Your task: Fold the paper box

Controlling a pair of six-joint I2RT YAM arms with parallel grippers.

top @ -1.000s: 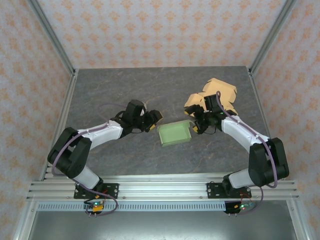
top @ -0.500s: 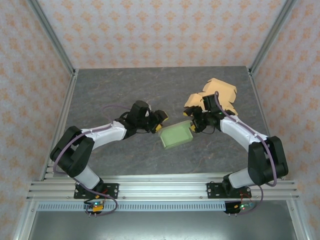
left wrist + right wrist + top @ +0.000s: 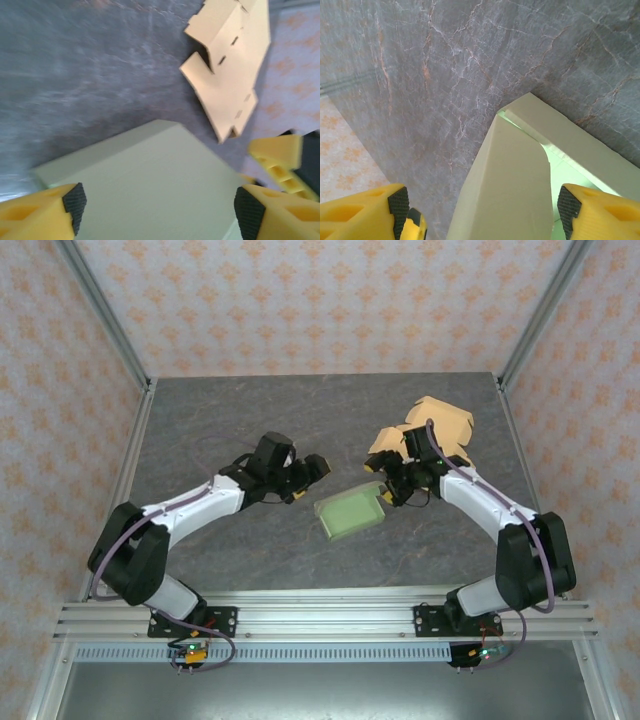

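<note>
Top external view: the green box (image 3: 350, 512) seemed nearly folded, one flap (image 3: 515, 175) untucked; left pincer (image 3: 308, 478) gaped wide beside it, right pincer (image 3: 384, 488) wide astride that flap.

Grey marbled tabletop (image 3: 230, 410), peach floral walls (image 3: 320, 300), aluminium corner posts (image 3: 104, 310).

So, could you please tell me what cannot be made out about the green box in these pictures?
- Right wrist: whether the right fingers touch the green box; the bottom edge cuts contact off.
- Left wrist: the box's near side, cut off below; the view is blurred.
- Top external: the box's right corner, under the right arm.
</note>
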